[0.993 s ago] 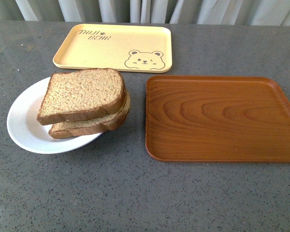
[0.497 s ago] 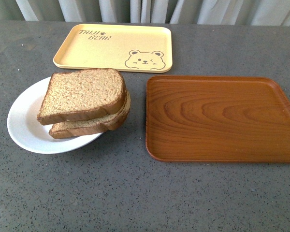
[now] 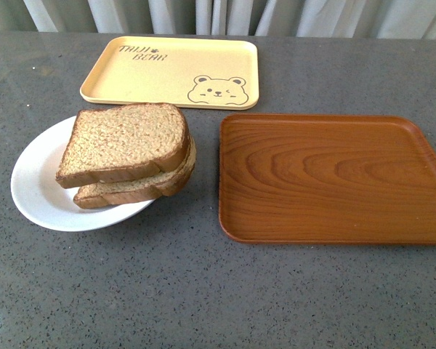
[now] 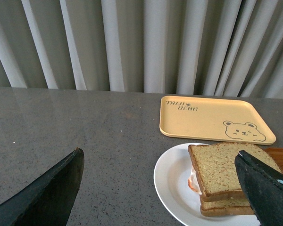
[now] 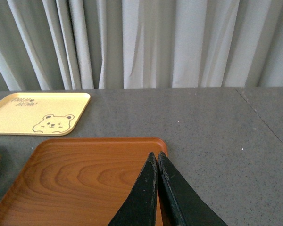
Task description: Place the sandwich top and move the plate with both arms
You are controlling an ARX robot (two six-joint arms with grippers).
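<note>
A: Tray (image 3: pixel 334 178) lying right; plate (image 3: pixel 36 196) sitting left beside it, sandwich top (image 3: pixel 123 142) already resting on it.
B: Judging plate move is coming next. Left gripper (image 4: pixel 158 156) hanging spread, right gripper (image 5: pixel 155 157) pressed together; both needing rim holds.

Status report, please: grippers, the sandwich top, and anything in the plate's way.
Left gripper open, empty. Right gripper shut, empty. Sandwich top stacked on lower slice, on plate. Brown tray beside plate, not touching.
</note>
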